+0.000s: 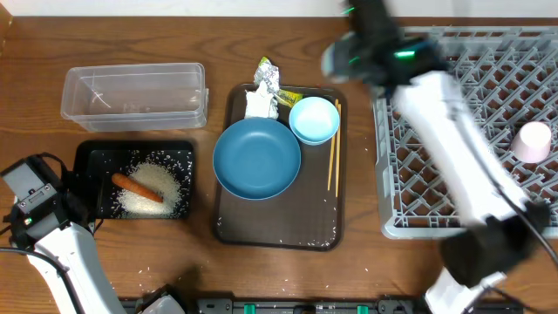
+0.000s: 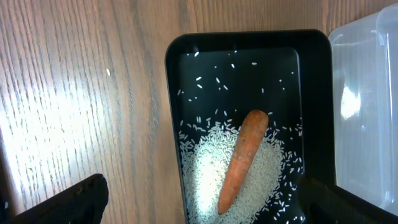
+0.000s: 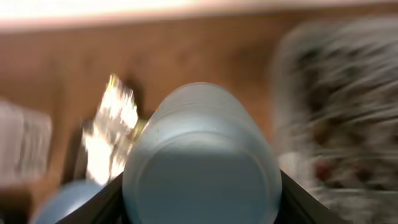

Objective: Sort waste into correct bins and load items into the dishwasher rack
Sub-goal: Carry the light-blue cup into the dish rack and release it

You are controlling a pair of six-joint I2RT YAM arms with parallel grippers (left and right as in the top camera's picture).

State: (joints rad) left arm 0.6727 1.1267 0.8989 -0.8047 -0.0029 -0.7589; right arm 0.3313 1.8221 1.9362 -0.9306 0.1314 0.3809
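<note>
A black bin (image 1: 87, 166) holds a heap of rice (image 1: 155, 185) and an orange carrot (image 1: 135, 187). In the left wrist view the carrot (image 2: 242, 158) lies on the rice (image 2: 208, 168), and my left gripper (image 2: 205, 210) is open above the bin (image 2: 174, 93). My right gripper (image 1: 347, 58), blurred by motion, is shut on a whitish cup (image 3: 202, 155) between the tray and the grey rack (image 1: 453, 201). The brown tray (image 1: 261, 231) carries a large blue bowl (image 1: 257, 159), a small light-blue bowl (image 1: 314, 119), chopsticks (image 1: 332, 161), tissue (image 1: 259, 105), foil (image 1: 268, 76) and a yellow-green packet (image 1: 288, 94).
A clear tub (image 1: 132, 92) stands behind the black bin; it also shows in the left wrist view (image 2: 367, 93). A pinkish cup (image 1: 533, 141) sits in the rack at the right. My left arm (image 1: 39, 205) is at the table's front left.
</note>
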